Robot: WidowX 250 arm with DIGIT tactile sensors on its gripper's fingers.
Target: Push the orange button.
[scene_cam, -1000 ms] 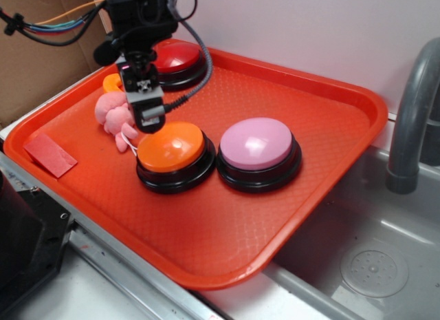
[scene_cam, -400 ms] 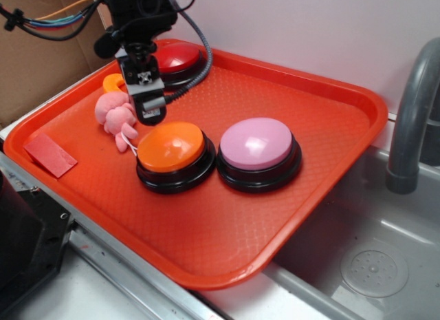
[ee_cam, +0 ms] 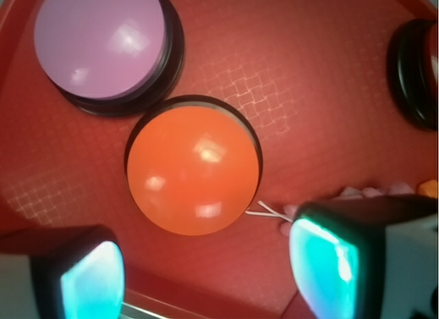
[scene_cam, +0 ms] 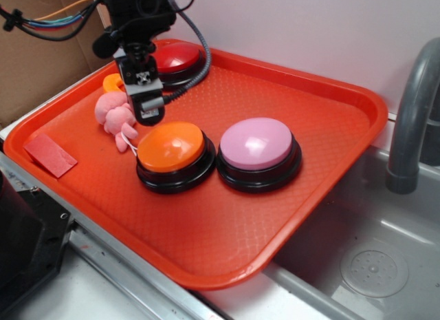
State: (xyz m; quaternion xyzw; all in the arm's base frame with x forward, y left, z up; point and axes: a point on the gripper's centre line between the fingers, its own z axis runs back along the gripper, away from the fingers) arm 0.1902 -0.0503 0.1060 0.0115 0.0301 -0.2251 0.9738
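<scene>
Gripper above orange button rear edge, fingers apart

fingers above orange button rear-left edge | pink button just beside

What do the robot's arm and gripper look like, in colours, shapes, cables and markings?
The arm is black and blocky. The gripper is black too, with a small black-and-white square marking on its grey front. A thick grey cable curves down its side, and thin orange, blue and dark wires run off beside it. In the wrist view the fingertips are black with rounded glossy pads that look teal.
</scene>
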